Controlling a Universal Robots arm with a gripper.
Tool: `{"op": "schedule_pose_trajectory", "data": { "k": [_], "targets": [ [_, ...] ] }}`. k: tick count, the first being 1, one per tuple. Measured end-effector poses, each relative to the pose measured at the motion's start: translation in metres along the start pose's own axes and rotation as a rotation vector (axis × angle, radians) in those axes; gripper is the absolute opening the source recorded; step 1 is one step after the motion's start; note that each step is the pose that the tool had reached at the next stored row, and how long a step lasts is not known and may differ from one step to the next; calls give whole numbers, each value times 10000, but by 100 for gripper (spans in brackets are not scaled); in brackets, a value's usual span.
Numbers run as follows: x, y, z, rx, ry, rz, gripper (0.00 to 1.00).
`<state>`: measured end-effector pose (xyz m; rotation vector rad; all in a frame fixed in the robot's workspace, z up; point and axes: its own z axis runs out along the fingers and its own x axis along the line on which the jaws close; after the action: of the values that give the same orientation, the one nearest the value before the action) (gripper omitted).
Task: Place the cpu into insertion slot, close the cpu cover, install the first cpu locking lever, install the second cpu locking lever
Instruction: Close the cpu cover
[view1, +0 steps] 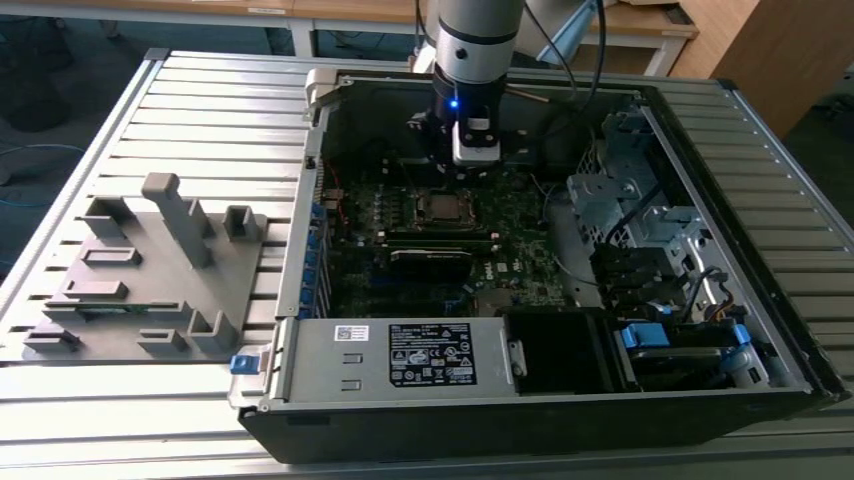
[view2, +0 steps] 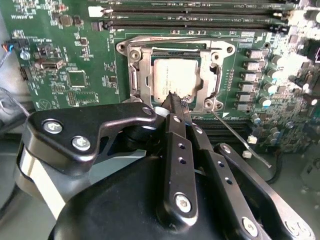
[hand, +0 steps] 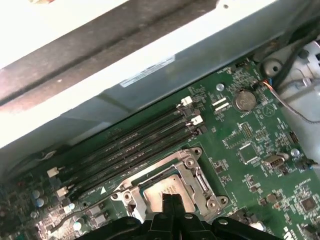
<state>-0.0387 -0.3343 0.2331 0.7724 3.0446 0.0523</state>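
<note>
Second wrist view: the pincer (view2: 176, 98), closed and empty, sits at the faintly printed cpu (view2: 172, 77), framed by the cpu cover (view2: 136, 65).

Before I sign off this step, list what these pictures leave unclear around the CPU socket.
1. Second wrist view: the shut gripper covers the near edge of the cpu and the cpu cover, so contact cannot be judged.
2. First wrist view: the gripper hides the cpu cover's near side.
3. Exterior view: the cpu is too small to show how the cpu cover sits.
</note>
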Motion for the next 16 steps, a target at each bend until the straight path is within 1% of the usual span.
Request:
{"op": "schedule_pose_trajectory", "data": {
  "k": [2,13,16],
  "targets": [
    [0,0,0,1,4,-144,10],
    [0,0,0,1,6,-181,10],
    [0,0,0,3,13,-396,10]
  ]
}}
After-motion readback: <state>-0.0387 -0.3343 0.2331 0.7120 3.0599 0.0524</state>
